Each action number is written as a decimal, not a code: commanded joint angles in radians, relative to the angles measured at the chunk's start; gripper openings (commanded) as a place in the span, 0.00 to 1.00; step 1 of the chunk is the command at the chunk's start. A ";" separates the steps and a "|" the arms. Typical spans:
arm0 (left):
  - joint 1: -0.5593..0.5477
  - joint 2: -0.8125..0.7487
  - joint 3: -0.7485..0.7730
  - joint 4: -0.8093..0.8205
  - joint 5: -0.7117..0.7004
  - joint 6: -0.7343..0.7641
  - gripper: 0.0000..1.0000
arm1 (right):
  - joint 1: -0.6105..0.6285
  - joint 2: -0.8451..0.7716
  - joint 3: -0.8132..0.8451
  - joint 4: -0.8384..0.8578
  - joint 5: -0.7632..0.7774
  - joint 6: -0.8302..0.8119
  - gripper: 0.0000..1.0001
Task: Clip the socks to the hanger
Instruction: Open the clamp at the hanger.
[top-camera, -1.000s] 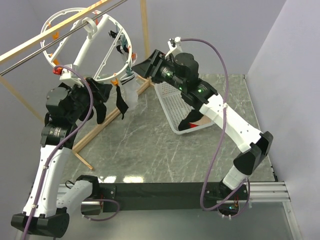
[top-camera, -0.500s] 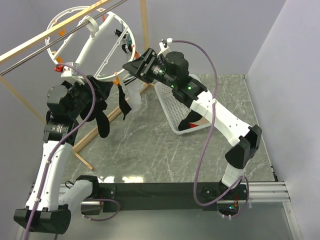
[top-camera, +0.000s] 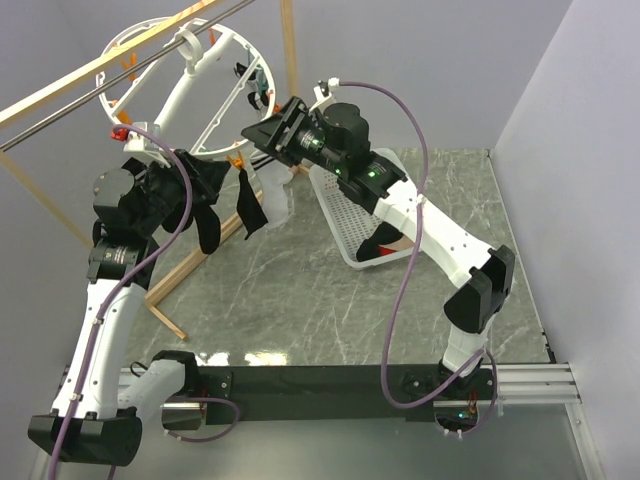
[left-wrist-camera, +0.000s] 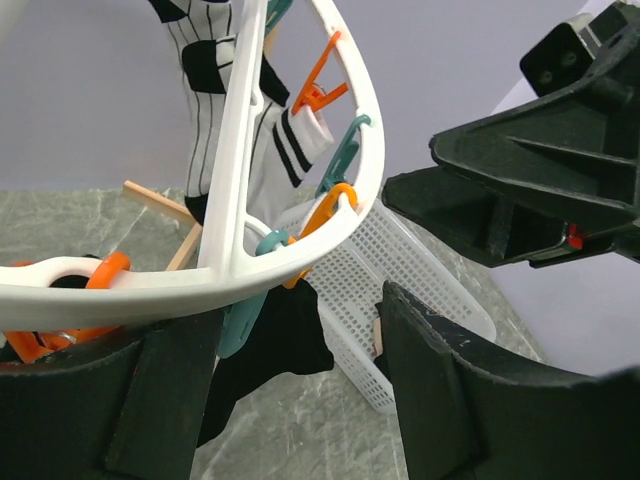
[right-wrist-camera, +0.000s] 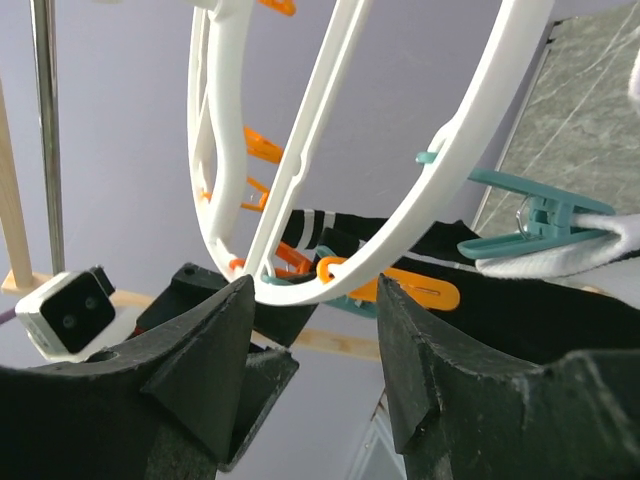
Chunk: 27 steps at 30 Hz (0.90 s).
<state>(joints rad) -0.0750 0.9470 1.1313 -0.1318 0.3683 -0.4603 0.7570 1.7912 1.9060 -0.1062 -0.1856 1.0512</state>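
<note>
The hanger (left-wrist-camera: 232, 160) is hanging from the metal rod (top-camera: 60, 113) over the far left of the surface (top-camera: 330, 300), and a black sock (top-camera: 248, 205) is dangling from its lower rim, just beside a white striped sock (left-wrist-camera: 292, 150). The left pincer (left-wrist-camera: 295, 320) is standing spread just beside that rim, while the right pincer (right-wrist-camera: 312, 290) is also standing spread with the rim passing between its fingers (right-wrist-camera: 200, 360); whether they are touching the plastic, I cannot tell.

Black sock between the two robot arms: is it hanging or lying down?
Hanging. The black sock droops from the white ring's bottom edge, clear of the table.
</note>
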 joint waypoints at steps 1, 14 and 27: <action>0.004 -0.004 0.001 0.066 0.032 -0.012 0.69 | 0.011 0.033 0.067 0.034 0.014 0.012 0.59; 0.004 0.001 -0.002 0.078 0.037 -0.023 0.68 | 0.013 0.059 0.067 0.033 0.029 0.032 0.59; 0.004 -0.005 0.005 0.078 0.069 -0.009 0.68 | 0.012 0.132 0.143 0.051 0.021 0.087 0.48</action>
<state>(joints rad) -0.0750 0.9493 1.1313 -0.1158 0.4011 -0.4736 0.7616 1.9285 1.9972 -0.1062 -0.1734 1.1183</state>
